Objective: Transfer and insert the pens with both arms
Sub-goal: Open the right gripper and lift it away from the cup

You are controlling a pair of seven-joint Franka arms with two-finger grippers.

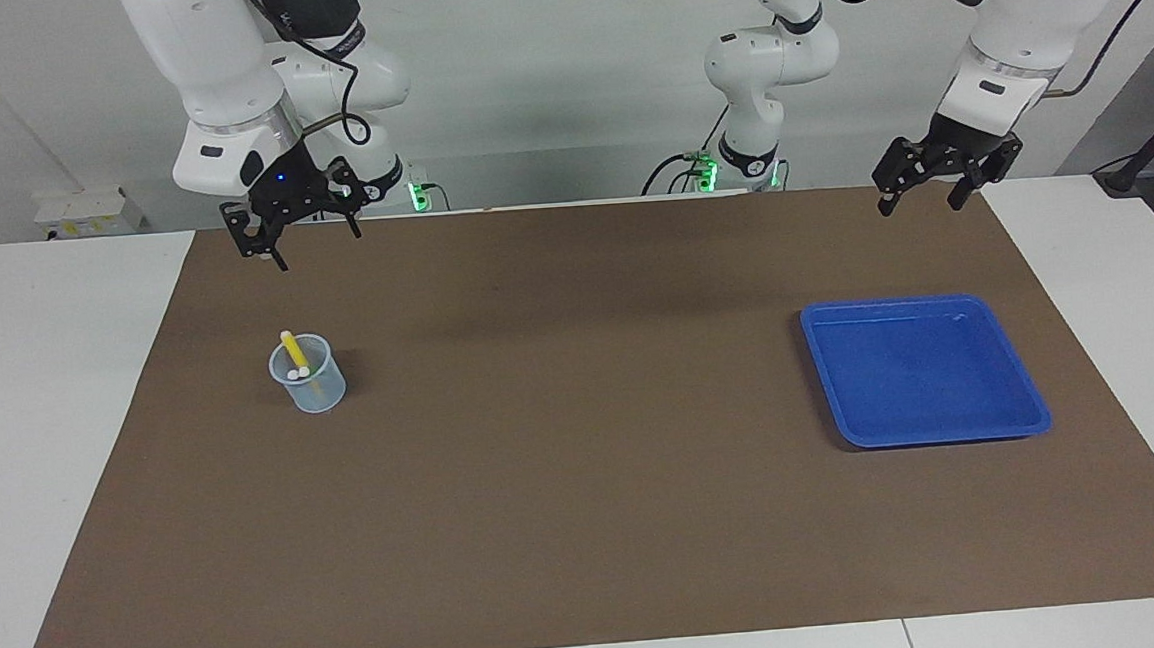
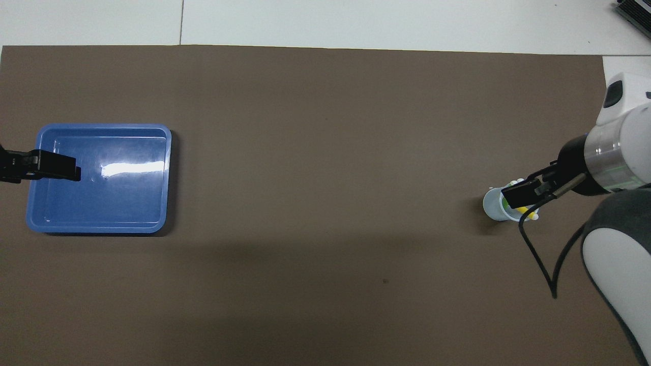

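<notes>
**Both grippers up and empty, pens standing in the cup**

Start with the worktop [image 1: 60, 396]: white, with a big brown mat [image 1: 589, 524] spread over nearly all of it. Two white arms hang in from the robots' end. The right arm [image 1: 211, 76] is up at its own end of the worktop, and the left arm [image 1: 1028, 6] is up at the other end.

Next in size, the blue tray [image 1: 929, 431], flat on the mat toward the left arm's end, with nothing lying in it.

Now the grippers. The right gripper [image 1: 307, 242] hovers in the air with its fingers spread wide and nothing between them. In the overhead view it covers part of the cup, but the facing view shows it well clear above, not touching. The left gripper [image 1: 920, 201] is also raised, over the tray, jaws wide apart, holding nothing.

Down to the small stuff: a clear plastic cup [image 1: 311, 390] stands upright on the mat toward the right arm's end. And there are the pens, inside it. The yellow pen [image 1: 292, 349] leans with its top poking above the rim. The green pen [image 2: 504, 202] just peeks out past the gripper in the overhead view. The purple pen is hidden from here.
</notes>
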